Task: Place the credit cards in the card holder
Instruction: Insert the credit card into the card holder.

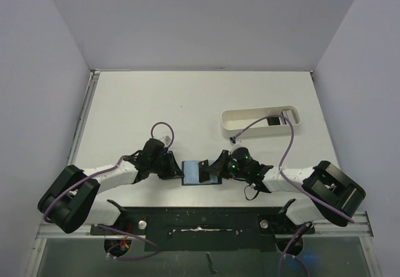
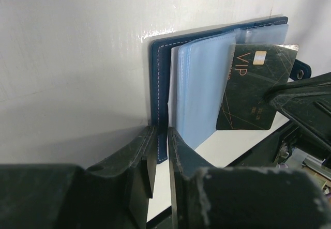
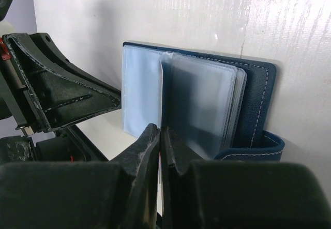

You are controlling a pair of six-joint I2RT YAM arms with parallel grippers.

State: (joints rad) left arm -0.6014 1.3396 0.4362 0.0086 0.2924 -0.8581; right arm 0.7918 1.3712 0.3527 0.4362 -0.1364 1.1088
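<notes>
The card holder (image 1: 195, 172), a navy-blue wallet with pale blue clear sleeves, lies open at the near middle of the table. My left gripper (image 1: 177, 169) is shut on the edge of its navy cover (image 2: 160, 100). My right gripper (image 1: 215, 172) is shut on a dark credit card marked VIP (image 2: 256, 87) and holds it against the open sleeves (image 2: 199, 89). In the right wrist view the card (image 3: 162, 100) shows edge-on between the shut jaws (image 3: 161, 133), in front of the sleeves (image 3: 204, 102). Another dark card (image 1: 275, 120) lies in the white tray.
A long white oval tray (image 1: 250, 125) stands at the back right of the table. White walls close in the table on three sides. The wallet's snap tab (image 3: 258, 149) sticks out toward the right arm.
</notes>
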